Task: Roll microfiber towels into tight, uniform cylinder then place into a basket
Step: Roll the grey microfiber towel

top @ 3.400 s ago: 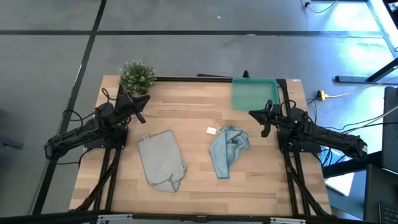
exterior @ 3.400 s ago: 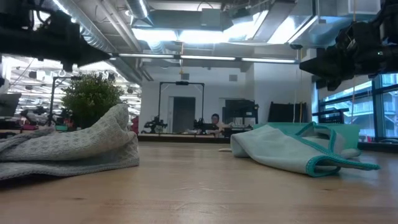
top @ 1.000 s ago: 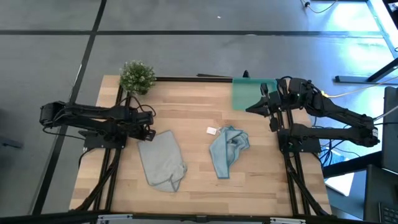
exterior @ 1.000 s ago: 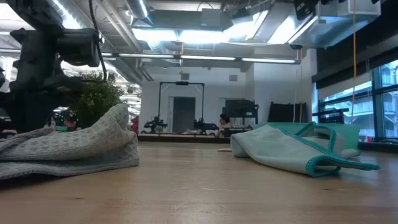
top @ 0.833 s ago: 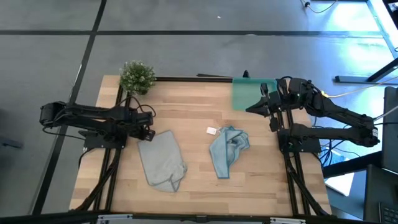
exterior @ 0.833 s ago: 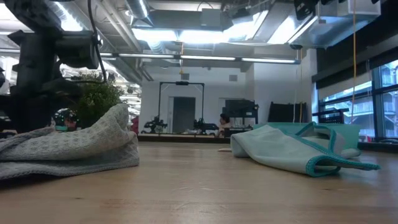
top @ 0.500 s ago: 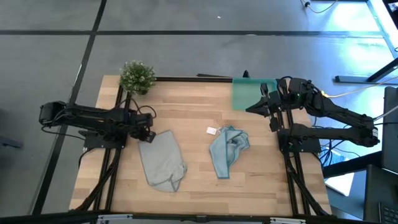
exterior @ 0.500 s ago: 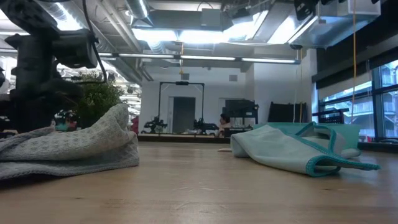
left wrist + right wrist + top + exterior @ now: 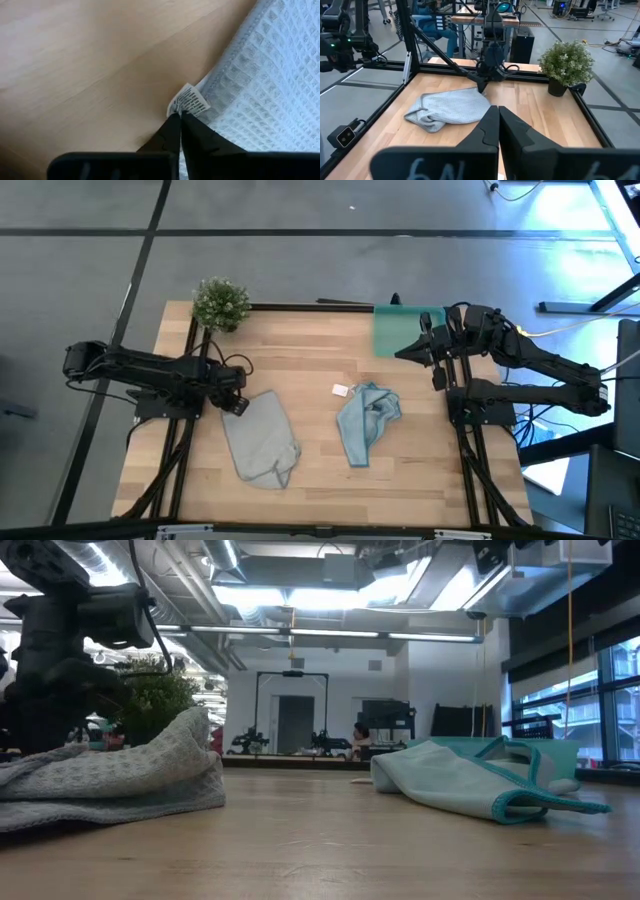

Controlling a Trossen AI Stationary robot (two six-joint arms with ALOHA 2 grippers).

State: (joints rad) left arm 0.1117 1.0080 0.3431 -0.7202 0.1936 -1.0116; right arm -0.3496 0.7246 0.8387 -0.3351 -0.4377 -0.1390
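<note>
1. Two towels lie on the table (image 9: 300, 360), well apart from each other.
2. The grey towel (image 9: 260, 437) lies mostly flat on the table's left half; one edge is folded over at the near end.
3. The blue towel (image 9: 366, 420) lies bunched right of centre, with a small white tag (image 9: 341, 390) at its far left corner.
4. The basket (image 9: 400, 330) sits at the far right corner of the table, partly covered by the right arm. No towel shows in the part of it that is visible.
5. The left gripper (image 9: 236, 406) is low at the far left corner of the grey towel. Its jaws are closed, tips together, pinching the printed label (image 9: 190, 101) at that corner's edge.
6. In the left wrist view the label sticks out from the towel's hem, with bare wood beside it.
7. The right gripper (image 9: 403, 355) hangs above the table at the basket's near edge, apart from both towels. Its jaws are closed and hold nothing.
8. A potted plant (image 9: 220, 304) stands at the far left corner.
9. In the low view a person (image 9: 359, 733) sits at a desk deep in the room.
</note>
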